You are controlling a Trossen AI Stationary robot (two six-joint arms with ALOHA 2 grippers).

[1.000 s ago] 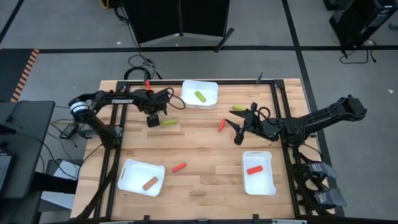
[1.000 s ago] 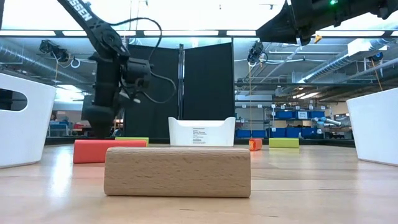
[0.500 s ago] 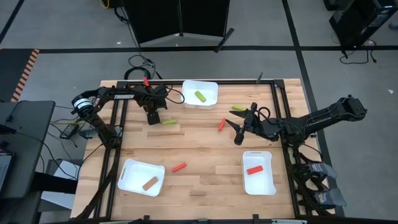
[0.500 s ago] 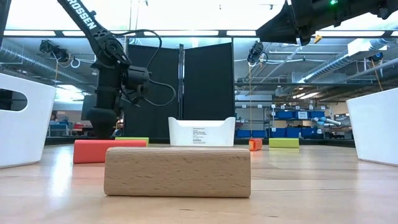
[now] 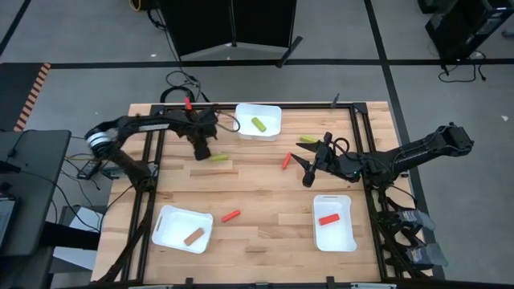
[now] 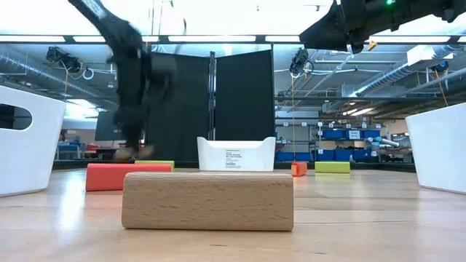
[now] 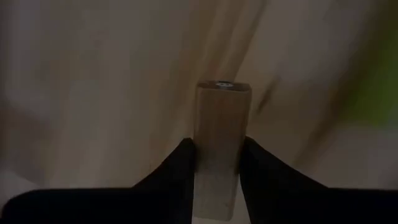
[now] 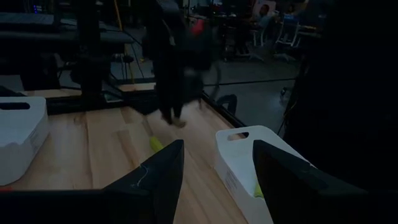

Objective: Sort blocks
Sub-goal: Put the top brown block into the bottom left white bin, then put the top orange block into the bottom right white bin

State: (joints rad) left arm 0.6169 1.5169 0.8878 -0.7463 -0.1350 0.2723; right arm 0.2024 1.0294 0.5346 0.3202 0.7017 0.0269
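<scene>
Since the earlier frame we see the left gripper (image 5: 201,150) shift slightly, clamped endwise on a tan block (image 7: 221,134), upper left of the table (image 5: 265,201). Its tray (image 5: 170,221) lies lower left. Right gripper (image 5: 306,171) waits, fingers apart.

Two dark jointed arms (black cables looped alongside), tapering black fingers (image 7: 180,171).

You see a pale wooden plank table (image 5: 265,193) under both grippers. One white rectangular plastic tray (image 5: 242,113) sits near the left gripper (image 5: 201,149), off to its right by the far edge. A second white tray (image 5: 170,220) lies well apart from it, at the near-left corner. A third white tray (image 5: 339,235) lies near the right gripper (image 5: 306,167), on its near side. A black folding panel (image 5: 233,24) stands beyond the table.
</scene>
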